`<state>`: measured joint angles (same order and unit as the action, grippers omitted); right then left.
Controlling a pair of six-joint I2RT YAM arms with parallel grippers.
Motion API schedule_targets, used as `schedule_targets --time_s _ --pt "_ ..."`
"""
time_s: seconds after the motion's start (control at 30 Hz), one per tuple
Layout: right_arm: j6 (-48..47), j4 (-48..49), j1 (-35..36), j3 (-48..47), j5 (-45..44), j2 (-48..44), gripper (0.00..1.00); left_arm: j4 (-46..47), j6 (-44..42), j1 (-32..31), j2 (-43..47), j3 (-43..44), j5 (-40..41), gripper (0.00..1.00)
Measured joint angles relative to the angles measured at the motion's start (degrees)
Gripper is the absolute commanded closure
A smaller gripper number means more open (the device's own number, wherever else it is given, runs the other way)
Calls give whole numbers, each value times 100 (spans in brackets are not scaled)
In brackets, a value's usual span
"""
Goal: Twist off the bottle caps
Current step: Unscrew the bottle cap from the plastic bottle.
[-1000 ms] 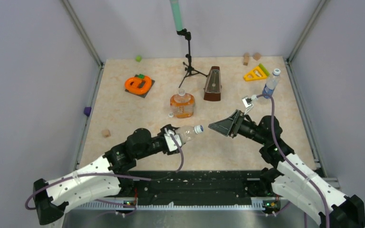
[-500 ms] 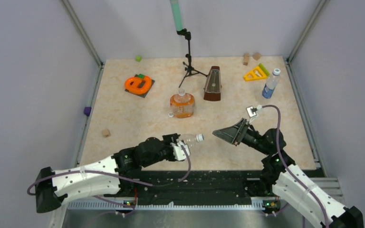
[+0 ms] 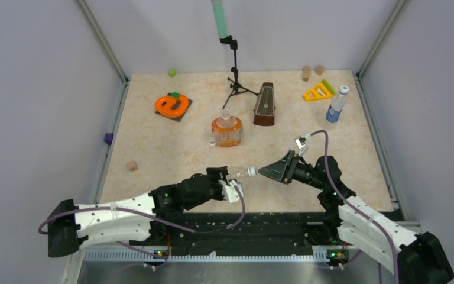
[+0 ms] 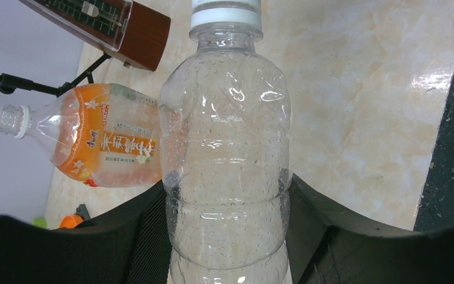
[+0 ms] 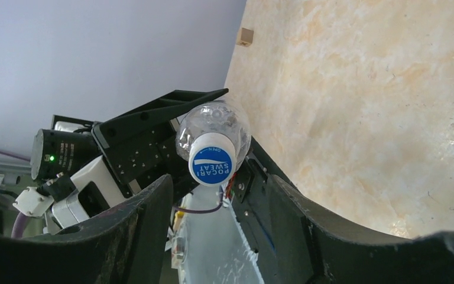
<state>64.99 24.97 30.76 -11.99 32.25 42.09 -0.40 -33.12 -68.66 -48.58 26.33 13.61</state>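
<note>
Step in hand: unscrewing the second cap, on the clear bottle (image 3: 239,173).

- The left gripper (image 3: 227,183) is clamped around the clear bottle's body. It holds the bottle lying level above the counter (image 3: 171,154), nearer the arms than the metronome (image 3: 265,104).
- The cap (image 3: 251,171) points at the right gripper (image 3: 266,171), which is spread wide and touches nothing.
- The orange bottle (image 3: 226,131) stands just left of the metronome.
- The blue-label bottle (image 3: 336,106) stands well to the metronome's right, with its cap on.

Next move, as judged: the right gripper goes forward until its jaws flank the cap, closes squarely on it, then turns at the wrist while the left gripper holds firm.

Differences between views:
- The right wrist view alone shows the cap end-on (image 5: 213,165), blue-topped and centred ahead of the jaws but short of them.
- The left wrist view alone shows the orange bottle's neck (image 4: 9,118) bare and threaded, so that cap is already off.
- The overhead view also shows that cap and gripper line up.
</note>
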Motion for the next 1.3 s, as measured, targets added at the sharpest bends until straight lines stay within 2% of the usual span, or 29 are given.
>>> schedule_targets --time_s 0.17,0.23,0.43,0.9,1.03,1.13,1.3 --pt "-11 258 0 0 63 295 42 160 17 -2 -328 -2 118 100" --pt "2 382 0 0 85 389 47 225 20 -2 -426 -2 151 100" --pt "120 1012 0 127 179 737 51 363 20 -2 -531 -2 118 100" --pt "376 1578 118 299 146 866 47 385 109 -4 -444 -2 -81 100" --pt "313 1510 369 293 74 868 55 385 153 -4 -442 -2 -127 100" --pt "299 1449 400 295 4 868 54 385 173 -4 -442 -2 -157 100" --pt "295 1449 400 295 -48 868 47 367 197 -7 -411 -4 -179 100"
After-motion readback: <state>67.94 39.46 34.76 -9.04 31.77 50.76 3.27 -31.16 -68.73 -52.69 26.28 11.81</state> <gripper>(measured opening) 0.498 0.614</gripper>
